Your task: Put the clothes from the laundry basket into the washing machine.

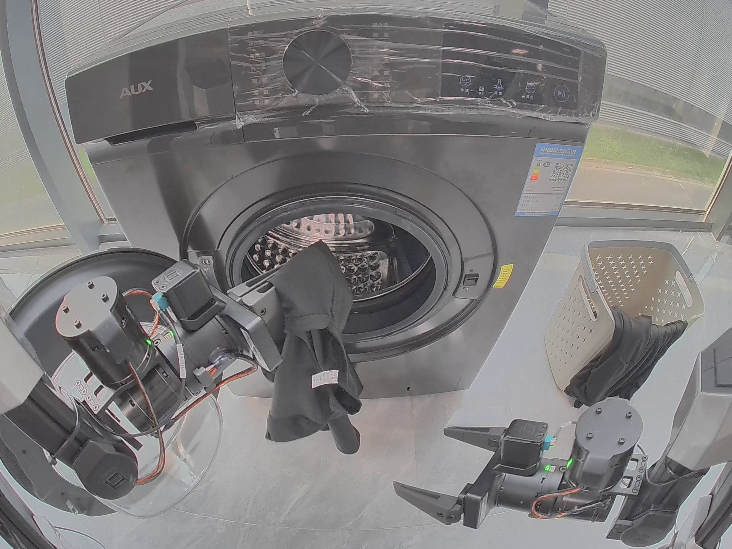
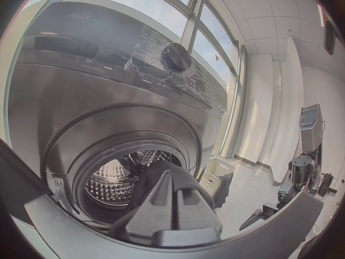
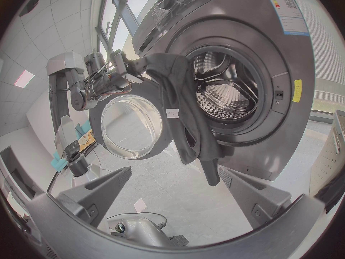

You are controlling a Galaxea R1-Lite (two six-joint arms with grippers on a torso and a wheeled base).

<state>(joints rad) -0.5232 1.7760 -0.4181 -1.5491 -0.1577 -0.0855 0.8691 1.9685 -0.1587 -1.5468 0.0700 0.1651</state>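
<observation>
Grey floor point(image 1: 343, 497) runs from the robot up to the washer point(image 1: 457, 192). Nearest, the right claw point(image 1: 422, 459) hangs low over the floor with its fingers spread wide and nothing in them, well apart from the clothes.

Farther in, the left claw point(image 1: 263, 306) is clamped on a black garment point(image 1: 313, 345) at the left edge of the drum point(image 1: 358, 261) mouth. Only the top of the garment is level with the opening. Most of it hangs down past the lower lip point(image 1: 396, 345) towards the floor.

If let go here, I judge it would slide off the lip and drop outside. Pushed in shallowly, its tail could drape over the lip. The open door point(image 1: 175, 436) sits just beside the left arm, so a wide swing may knock it.

Farthest right, the basket point(image 1: 633, 249) stands on the floor with a second garment point(image 1: 625, 352) draped over its front rim; a careless pull could tip it.
</observation>
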